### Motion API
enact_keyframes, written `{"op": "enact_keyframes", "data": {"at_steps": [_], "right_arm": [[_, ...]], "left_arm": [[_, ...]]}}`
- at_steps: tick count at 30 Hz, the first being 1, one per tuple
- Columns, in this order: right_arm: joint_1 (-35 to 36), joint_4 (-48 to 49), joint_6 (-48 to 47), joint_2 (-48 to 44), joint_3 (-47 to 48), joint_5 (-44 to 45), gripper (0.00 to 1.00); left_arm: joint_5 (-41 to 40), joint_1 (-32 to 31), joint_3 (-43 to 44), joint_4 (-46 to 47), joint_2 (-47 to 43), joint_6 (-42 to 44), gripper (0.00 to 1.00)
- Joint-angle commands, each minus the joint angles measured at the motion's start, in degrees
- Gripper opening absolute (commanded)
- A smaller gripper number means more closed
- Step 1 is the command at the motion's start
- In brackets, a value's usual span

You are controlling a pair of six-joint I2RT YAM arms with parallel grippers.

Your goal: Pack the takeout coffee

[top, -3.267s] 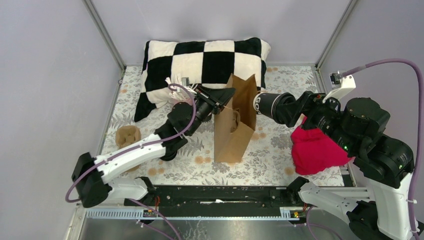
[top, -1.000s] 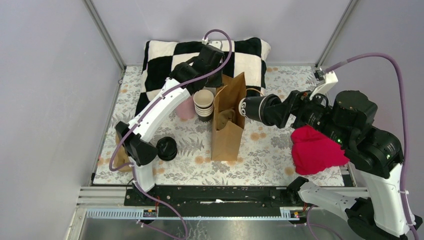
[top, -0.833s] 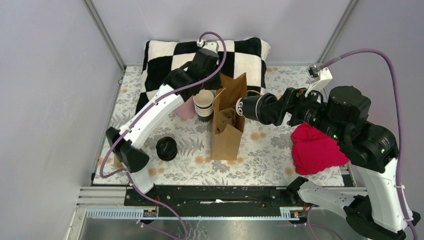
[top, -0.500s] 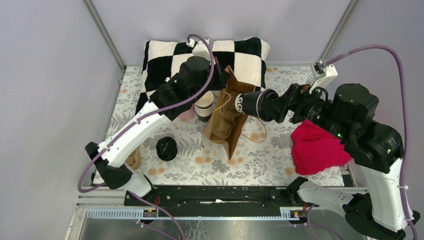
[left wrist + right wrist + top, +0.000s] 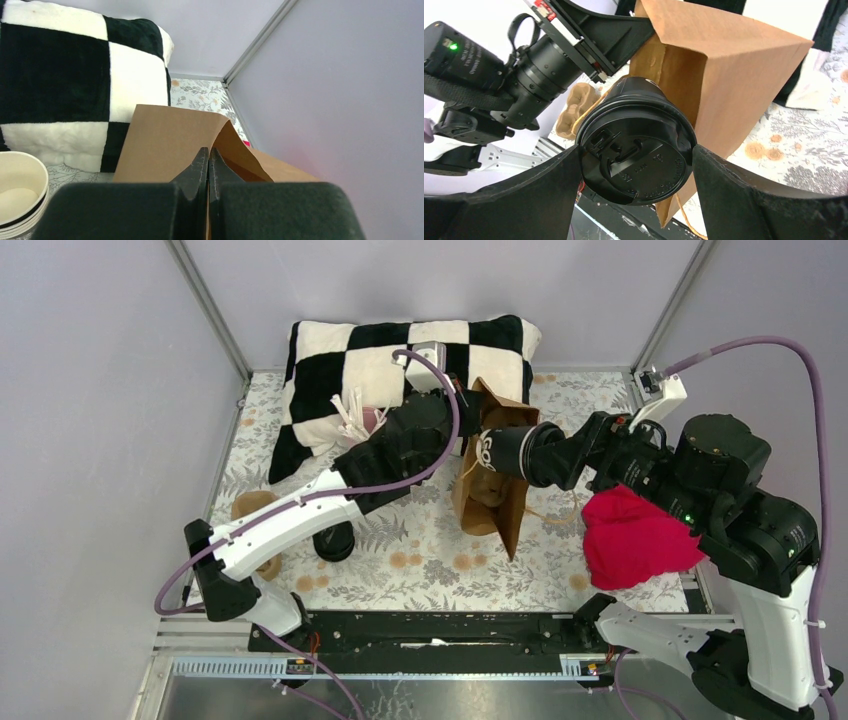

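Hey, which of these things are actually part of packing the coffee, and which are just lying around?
Part of the job:
coffee, held in the right gripper
bag, its rim pinched by the left gripper

Just lying about:
pillow
red cloth
loose lid
empty cups

From above, your left arm (image 5: 300, 515) hides part of the lone black lid (image 5: 335, 543) and of the brown lump (image 5: 252, 506) beside it; whether the base of the takeout coffee (image 5: 515, 455) is inside the paper bag (image 5: 495, 510) you cannot tell. At the left wrist, the frame's edge cuts off the cream-lined cups (image 5: 20, 190), and the body of the left pincer (image 5: 207, 165) covers the bag's lower part.
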Motion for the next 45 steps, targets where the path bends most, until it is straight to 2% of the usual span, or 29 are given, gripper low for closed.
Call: {"op": "enact_keyframes", "data": {"at_steps": [1, 6, 16, 20, 28, 39, 45], "right_arm": [[0.3, -2.6, 0.0, -1.3, -0.6, 3.2, 0.83], [0.3, -5.7, -1.2, -2.4, -2.6, 5.8, 0.84], [0.3, -8.6, -6.7, -1.2, -5.1, 13.7, 0.84], [0.3, -8.7, -8.1, -0.4, -5.2, 15.3, 0.84], [0.3, -4.8, -9.2, 1.8, -7.4, 13.2, 0.84], [0.3, -1.1, -7.4, 3.6, -11.5, 17.8, 0.84], [0.3, 1.7, -5.0, 2.1, -16.0, 16.0, 0.83]], "left_arm": [[-7.1, -1.9, -1.2, 8.2, -1.7, -0.3, 0.0], [-12.1, -4.4, -3.5, 10.1, -1.6, -1.8, 0.0], [-14.5, -7.2, -2.4, 10.2, 0.3, -5.9, 0.0], [-14.0, -7.5, -2.2, 10.1, 0.6, -6.8, 0.0], [-11.8, -7.5, -4.6, 12.3, 0.9, -6.9, 0.0], [-9.5, -7.5, -4.3, 12.5, 2.7, -6.6, 0.0], [-8.8, -7.4, -6.9, 13.7, 1.8, -6.9, 0.0]]}}
